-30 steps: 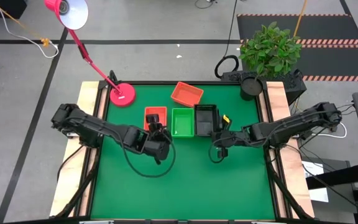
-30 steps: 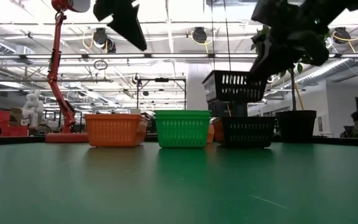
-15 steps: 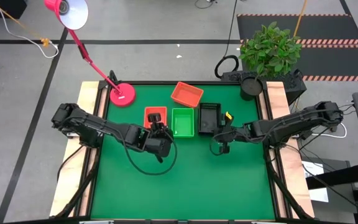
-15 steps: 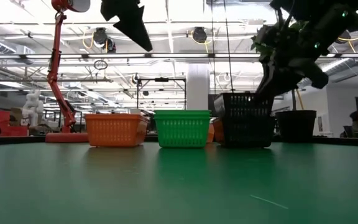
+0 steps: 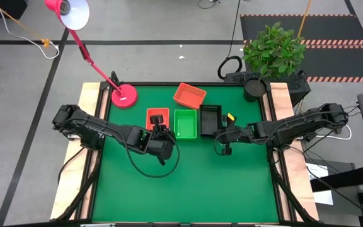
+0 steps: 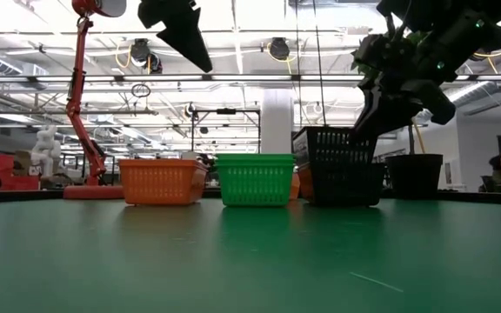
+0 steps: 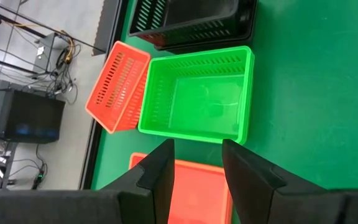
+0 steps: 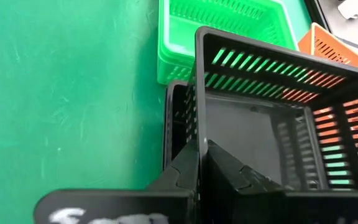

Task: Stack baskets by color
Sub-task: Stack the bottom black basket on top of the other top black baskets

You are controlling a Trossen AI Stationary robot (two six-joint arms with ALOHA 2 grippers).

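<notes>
**Kid:** What is close to us on the green table [image 5: 188, 183]?

**Friend:** The two dark arms. The left gripper [image 7: 197, 168] hangs over the orange-red slotted plastic basket [image 5: 157, 118]. Its fingers [image 7: 160, 171] are spread apart and hold nothing. The right gripper [image 8: 202, 163] is pressed together on the near wall of the top black slotted plastic basket [image 8: 272, 118].

**Kid:** What is in the baskets?

**Friend:** The black one sits tilted inside another black basket [image 8: 178, 124] under it. The bright green slotted plastic basket [image 7: 197, 96] has nothing loose in it. It stands between the orange-red one and the black ones.

**Kid:** What changed?

**Friend:** A second ago the black basket was up in the air. It has come down into the lower one.

**Kid:** And farther back?

**Friend:** One more orange-red basket [image 5: 189, 96] sits apart, turned a bit, behind the row. The pink round lamp base [image 5: 124, 96] is in the far left corner.
</notes>
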